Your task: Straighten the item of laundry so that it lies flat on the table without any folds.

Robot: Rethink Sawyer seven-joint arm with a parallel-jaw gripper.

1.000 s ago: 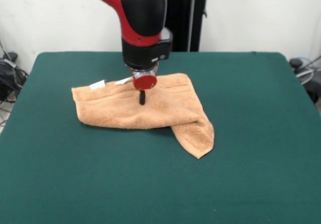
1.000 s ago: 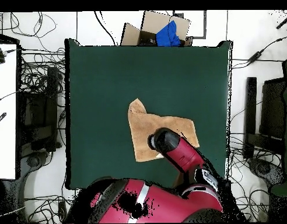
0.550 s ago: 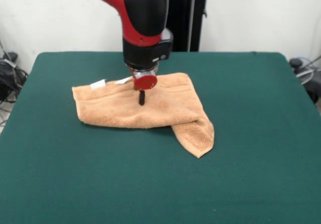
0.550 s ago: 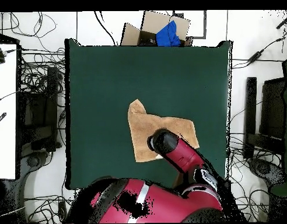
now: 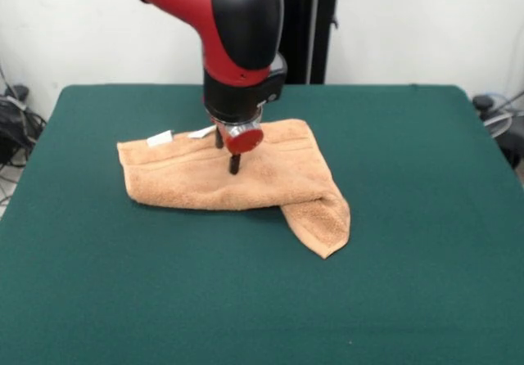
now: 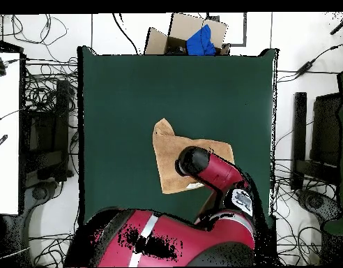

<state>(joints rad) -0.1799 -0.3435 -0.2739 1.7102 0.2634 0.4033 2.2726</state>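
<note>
Green table (image 5: 409,218), white-tagged towel (image 5: 270,177)

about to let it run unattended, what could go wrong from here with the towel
1. The towel looks doubled over, with one corner flopped toward the front; a grab here may take both layers and drag the fold along.
2. The gripper stands over the towel's middle, not an edge, so lifting could bunch it.
3. Its white tags could snag.
</note>
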